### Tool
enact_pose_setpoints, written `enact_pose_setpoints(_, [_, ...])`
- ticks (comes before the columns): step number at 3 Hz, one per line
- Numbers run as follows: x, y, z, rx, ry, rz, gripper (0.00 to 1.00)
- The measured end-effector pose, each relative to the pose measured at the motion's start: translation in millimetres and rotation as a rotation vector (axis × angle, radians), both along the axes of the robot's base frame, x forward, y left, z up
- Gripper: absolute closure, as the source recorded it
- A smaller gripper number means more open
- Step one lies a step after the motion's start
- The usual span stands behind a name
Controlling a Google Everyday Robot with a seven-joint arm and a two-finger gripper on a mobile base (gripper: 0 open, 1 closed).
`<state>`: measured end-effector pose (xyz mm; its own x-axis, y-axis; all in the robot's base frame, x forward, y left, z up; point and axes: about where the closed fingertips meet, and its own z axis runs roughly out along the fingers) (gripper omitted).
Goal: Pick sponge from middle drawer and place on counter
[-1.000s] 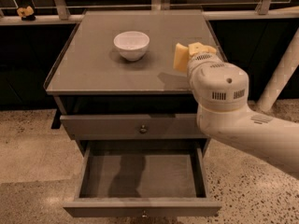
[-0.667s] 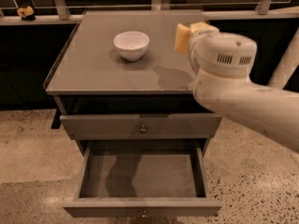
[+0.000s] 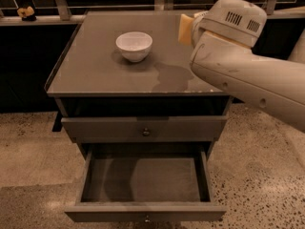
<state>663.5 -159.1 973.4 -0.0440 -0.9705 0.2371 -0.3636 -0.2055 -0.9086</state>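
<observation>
The pale-yellow sponge is held in the air above the back right part of the grey counter. My gripper is shut on it, and the gripper is mostly hidden behind my white wrist housing. The middle drawer stands pulled open at the bottom of the view. Its dark floor is bare. The arm's shadow falls on the counter to the right of the bowl.
A white bowl stands on the counter left of centre. A closed drawer front with a round knob sits above the open drawer. A rail and ledge run behind the cabinet. The speckled floor surrounds it.
My arm has risen and moved farther back over the counter's right side, carrying the sponge with it. The bowl and the open drawer have not moved.
</observation>
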Motion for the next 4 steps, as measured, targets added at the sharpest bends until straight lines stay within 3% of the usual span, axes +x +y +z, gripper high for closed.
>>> enact_pose_setpoints(2, [5,1,1,-0.011,0.025,0.025,1.0])
enact_pose_setpoints(3, [50,-12,-14,0.035,0.1,0.035,1.0])
enact_pose_setpoints(4, [86,-36,-37,0.074,0.218,-0.001,1.0])
